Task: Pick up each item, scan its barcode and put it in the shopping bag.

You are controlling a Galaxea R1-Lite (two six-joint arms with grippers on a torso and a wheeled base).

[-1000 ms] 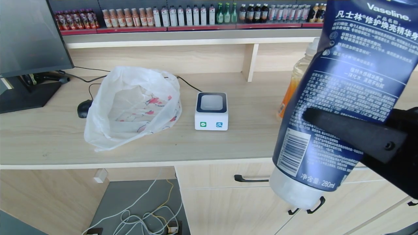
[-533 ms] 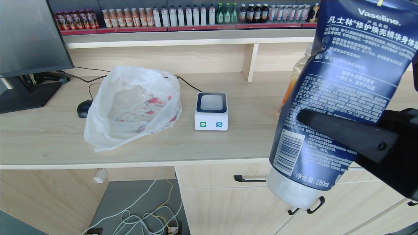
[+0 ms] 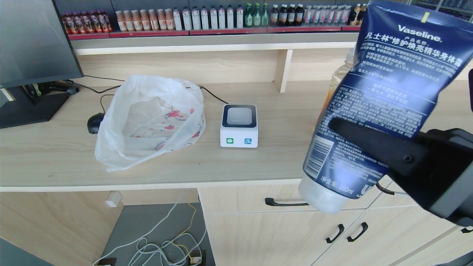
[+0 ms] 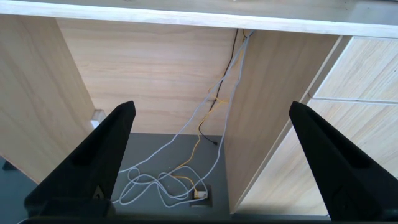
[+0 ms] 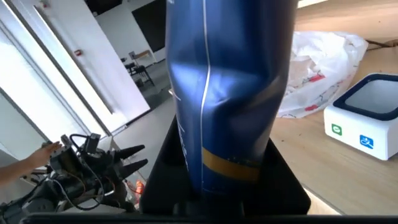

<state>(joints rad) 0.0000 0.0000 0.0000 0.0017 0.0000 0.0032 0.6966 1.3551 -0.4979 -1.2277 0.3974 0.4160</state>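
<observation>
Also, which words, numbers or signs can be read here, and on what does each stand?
"280ml": dark blue plastic tube, near its clear cap.
Barcode beside it: digits too small.
Tube's brand word, large white letters, near its crimped end; most lines under it too fine.
Small white box scanner: a green icon and a blue icon, no words.
Shelf bottles: labels too small.

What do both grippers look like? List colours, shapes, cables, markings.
Left gripper: two matte black fingers, broad-based, tapering to blunt tips. Right gripper: same black; its finger is a long flat wedge with a round screw hole near the base.
</observation>
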